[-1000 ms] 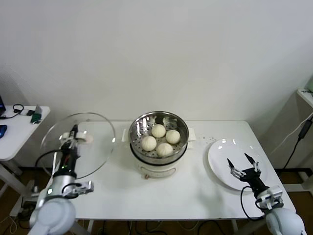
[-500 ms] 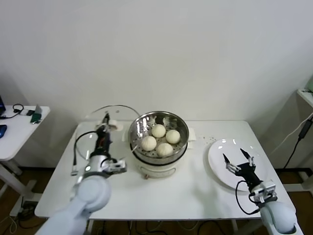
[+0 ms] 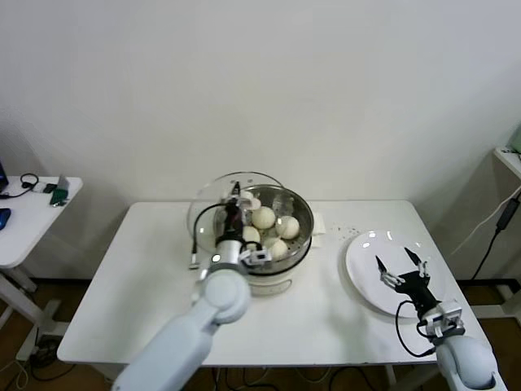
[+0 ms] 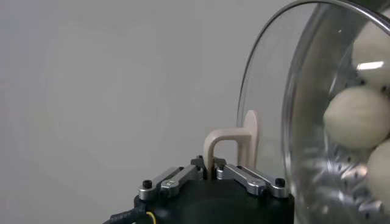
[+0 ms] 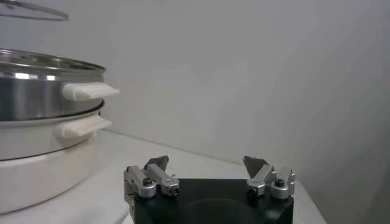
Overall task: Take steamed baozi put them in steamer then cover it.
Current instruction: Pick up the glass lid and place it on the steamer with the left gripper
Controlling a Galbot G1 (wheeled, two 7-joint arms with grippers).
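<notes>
Several cream-white baozi (image 3: 264, 217) (image 4: 356, 115) lie in the shiny steel steamer (image 3: 305, 217) (image 5: 36, 79) on its cream pot base at the table's middle back. My left gripper (image 3: 234, 200) (image 4: 211, 168) is shut on the cream handle (image 4: 234, 145) of the round glass lid (image 3: 205, 210) (image 4: 271, 91). The lid hangs tilted on edge just over the steamer's left rim, partly hiding the left baozi. My right gripper (image 3: 401, 272) (image 5: 207, 165) stands open and holds nothing, low over the white plate (image 3: 366, 281) at the right.
The white table (image 3: 146, 277) ends close in front of the plate. A side table (image 3: 37, 213) with small devices stands at the far left. A shelf edge (image 3: 511, 156) and a hanging cable are at the far right.
My left arm has carried the glass lid from the table's left side rightwards to the steamer's left rim. The right gripper has barely shifted over the plate.
</notes>
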